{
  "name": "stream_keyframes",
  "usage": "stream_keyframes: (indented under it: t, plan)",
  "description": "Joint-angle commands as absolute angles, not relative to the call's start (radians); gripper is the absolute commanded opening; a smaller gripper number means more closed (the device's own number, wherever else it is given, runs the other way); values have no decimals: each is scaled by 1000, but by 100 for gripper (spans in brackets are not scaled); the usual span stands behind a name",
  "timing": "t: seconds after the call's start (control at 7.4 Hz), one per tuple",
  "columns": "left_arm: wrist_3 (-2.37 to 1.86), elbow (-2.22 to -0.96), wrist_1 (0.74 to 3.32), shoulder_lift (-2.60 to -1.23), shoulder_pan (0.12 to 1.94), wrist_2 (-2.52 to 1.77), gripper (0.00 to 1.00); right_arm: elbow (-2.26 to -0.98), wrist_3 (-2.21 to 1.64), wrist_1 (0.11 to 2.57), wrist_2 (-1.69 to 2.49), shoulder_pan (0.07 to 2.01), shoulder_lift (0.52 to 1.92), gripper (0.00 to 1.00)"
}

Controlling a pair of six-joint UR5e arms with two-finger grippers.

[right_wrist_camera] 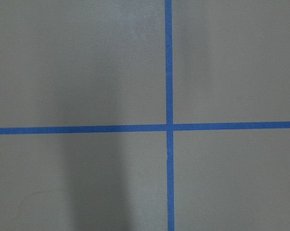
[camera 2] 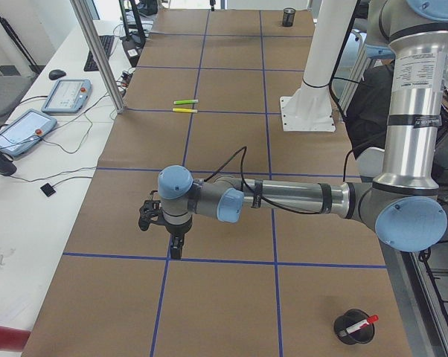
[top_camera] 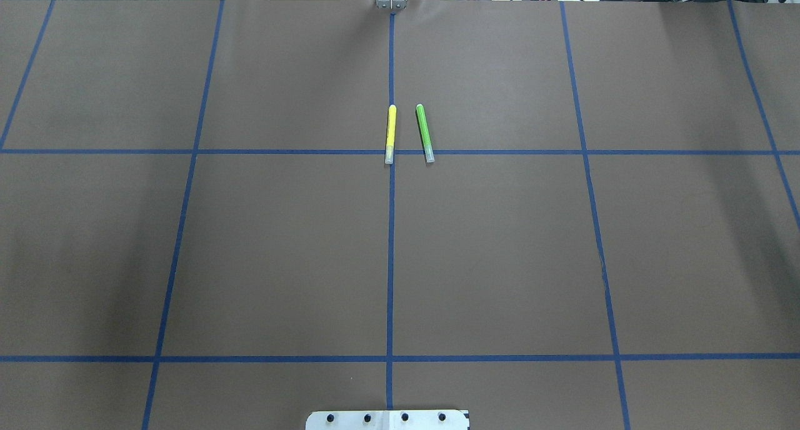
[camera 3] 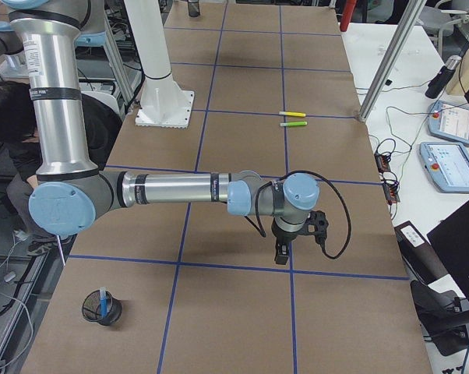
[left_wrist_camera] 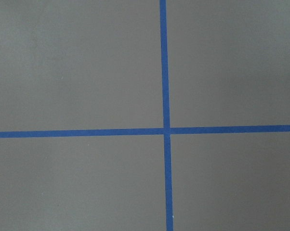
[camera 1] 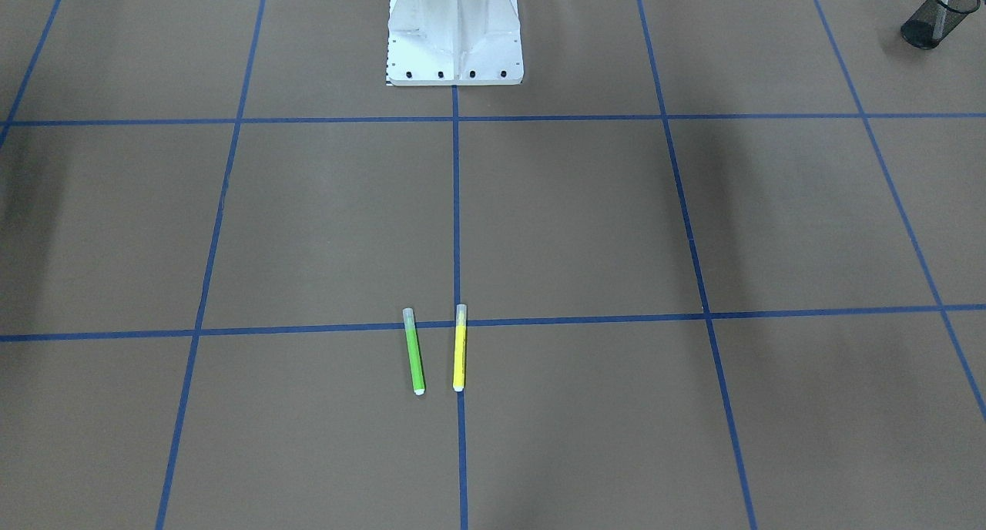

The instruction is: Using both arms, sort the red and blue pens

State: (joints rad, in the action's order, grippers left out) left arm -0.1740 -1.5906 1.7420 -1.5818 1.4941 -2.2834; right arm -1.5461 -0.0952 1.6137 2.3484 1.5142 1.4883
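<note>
Brown-paper table with a blue tape grid. Judged risk: a further reach could take the green marker or yellow marker, neither wanted. White-barrelled red pen stands in a black mesh cup at the robot's left, and blue pen in a second mesh cup at its right. Left gripper and right gripper hang well above the table — opening cannot be told.

Marker just left of second marker, mid-table, ahead of base; left-end cup holds pen, right-end cup another pen.

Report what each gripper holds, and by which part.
Nothing visible in left gripper or right gripper; red pen stands in one cup, blue pen in another cup.
</note>
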Motion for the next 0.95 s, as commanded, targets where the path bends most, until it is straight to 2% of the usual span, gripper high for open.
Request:
stream_keyframes:
  t: [0.0,0.81]
  plan:
    - [-175,-1594,1741,-1580,1494,-2286,100,-1551,-95,1615,2353,1519,1497,100]
    - [-176,-1585,1750,-1583,1489,-2286,100,-1575,-95,1614,2352,1519,1502,100]
